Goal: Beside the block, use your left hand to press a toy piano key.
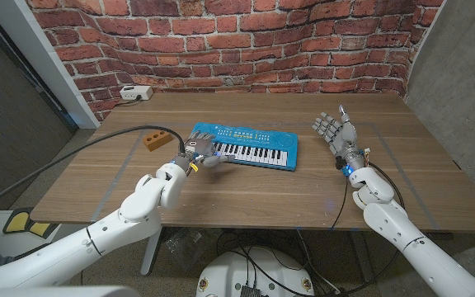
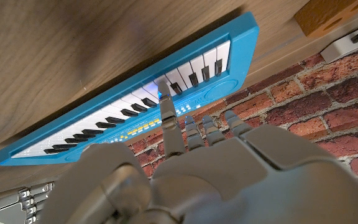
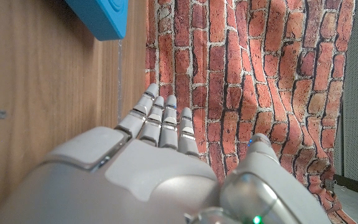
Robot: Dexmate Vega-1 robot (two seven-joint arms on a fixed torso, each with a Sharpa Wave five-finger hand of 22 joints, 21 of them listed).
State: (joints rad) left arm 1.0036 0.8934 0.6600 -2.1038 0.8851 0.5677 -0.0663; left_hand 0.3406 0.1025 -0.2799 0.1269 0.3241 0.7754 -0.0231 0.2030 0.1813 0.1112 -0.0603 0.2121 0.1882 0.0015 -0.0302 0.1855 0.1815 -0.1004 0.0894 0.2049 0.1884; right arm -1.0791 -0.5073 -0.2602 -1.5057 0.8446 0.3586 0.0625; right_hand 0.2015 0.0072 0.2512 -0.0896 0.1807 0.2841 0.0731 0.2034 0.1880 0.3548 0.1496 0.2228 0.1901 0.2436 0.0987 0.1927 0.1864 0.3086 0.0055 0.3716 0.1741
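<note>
Head view shows the wooden surface [image 1: 246, 186] in front of a red brick wall [image 1: 246, 41]. On the surface lies the blue toy piano [image 1: 244, 146], a little turned, with its keys toward the robot. Just to the left of the piano, near but not touching it, lies the orange-brown block [image 1: 157, 140] with small holes on its top.

The left hand [image 1: 197, 154] is over the left end of the piano. In the left wrist view one finger [image 2: 167, 106] is stretched out and its tip touches a white key in the left part of the keyboard, and the other fingers [image 2: 213, 127] are held out over the piano. This hand grips nothing; it only touches the key with one fingertip. I cannot tell from the pictures how deep the key is pressed. The block [image 2: 334, 15] appears at the corner of the same view, beyond the end of the piano [image 2: 135, 93].

The right hand [image 1: 336, 132] stands raised to the right of the piano, well apart from it, with fingers spread and level, and it holds nothing. In the right wrist view its fingers [image 3: 160, 121] point toward the brick wall, and one blue corner of the piano [image 3: 101, 18] is seen on the surface.

A white power strip [image 1: 135, 92] lies at the back left edge, by the wall.
</note>
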